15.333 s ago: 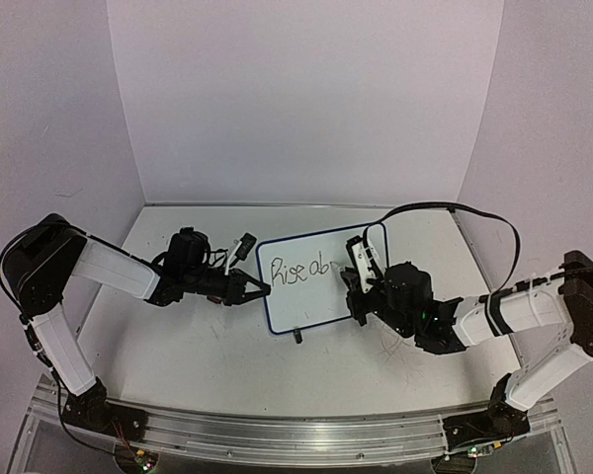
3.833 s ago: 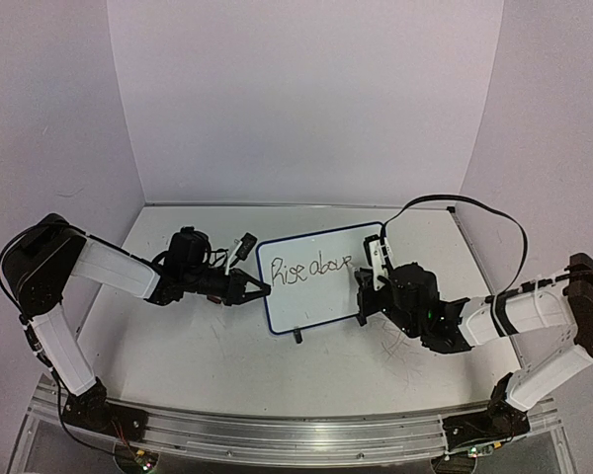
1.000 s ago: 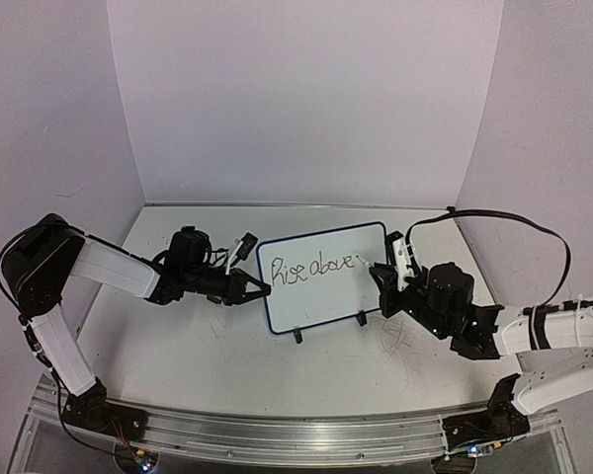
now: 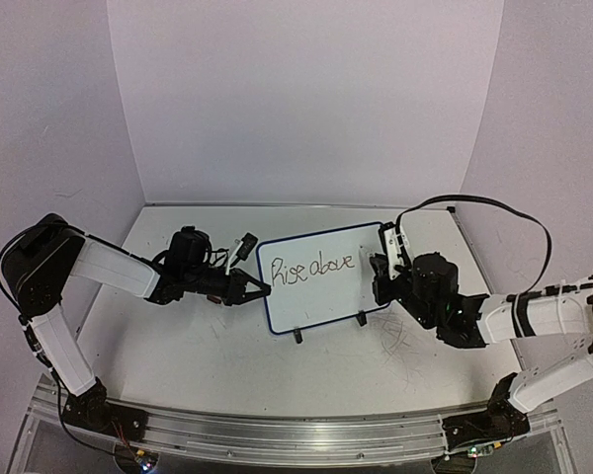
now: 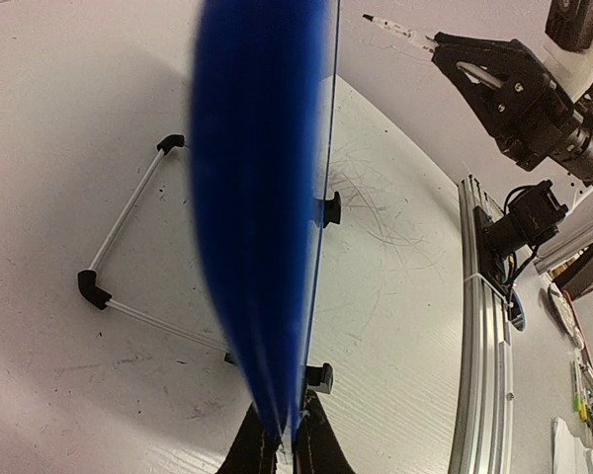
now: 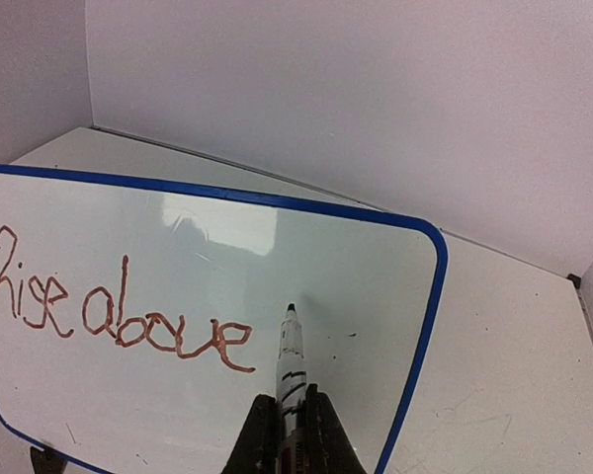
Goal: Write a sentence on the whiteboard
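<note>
On blue-rimmed whiteboard (image 4: 326, 299), cursive sentence (image 4: 314, 268) "Rise above"

A: Setting, quick?
B: Robot lab cell. Plain pale walls (image 4: 306, 99) box in a scuffed white tabletop (image 4: 208, 346). Arm bases (image 4: 84, 403) are bolted to an aluminium rail (image 4: 296, 436) along its near edge.

The board (image 4: 321, 276) stands across the middle of the top view, shutting off the straight way between the arms. The left gripper (image 4: 264, 290) crowds its left edge, the right gripper (image 4: 378, 269) and marker (image 6: 290, 360) its right. The table (image 4: 217, 365) lies open along the lower frame. In the left wrist view a wire stand (image 5: 130, 210) juts out left of the board.
</note>
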